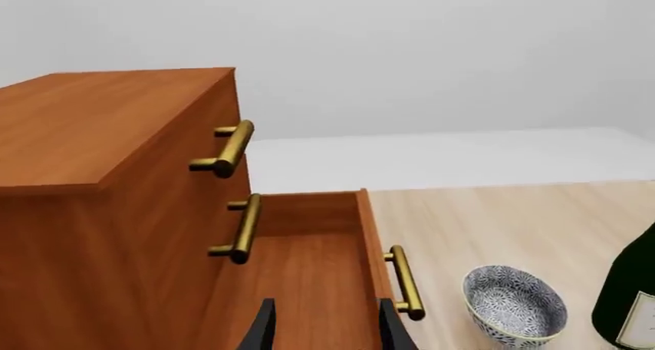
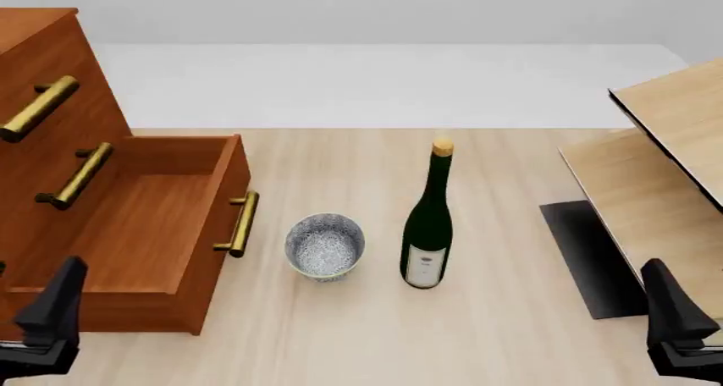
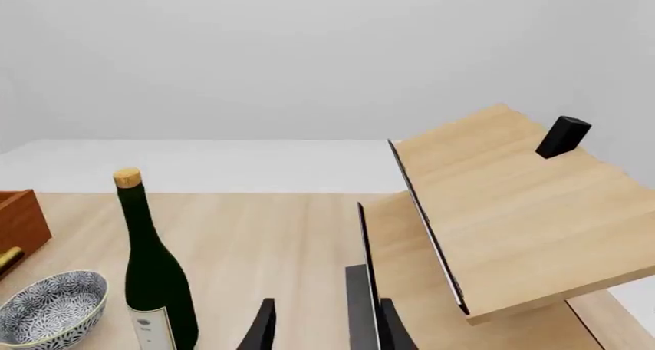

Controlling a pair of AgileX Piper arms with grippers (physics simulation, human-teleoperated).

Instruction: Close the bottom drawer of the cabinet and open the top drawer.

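We see cabinet [image 2: 46, 107] at far left of table [image 2: 509, 335]. Bottom drawer [image 2: 158, 225] pulled out; top drawer [image 2: 40, 107] shut. Our left gripper [image 2: 51, 314] near drawer's near corner, right gripper [image 2: 676, 318] at near right; both empty, fingers parted. Bowl [image 2: 325, 246], bottle [image 2: 428, 221] mid-table.

There was one cabinet [image 2: 46, 107] with three drawers, each with one brass handle: the top drawer [image 2: 40, 73], a middle drawer [image 2: 68, 149] and the bottom drawer [image 2: 147, 225]. One bowl [image 2: 324, 246], one bottle [image 2: 428, 229] and one pale shelf unit [image 2: 661, 140] stood on the tabletop [image 2: 497, 318].
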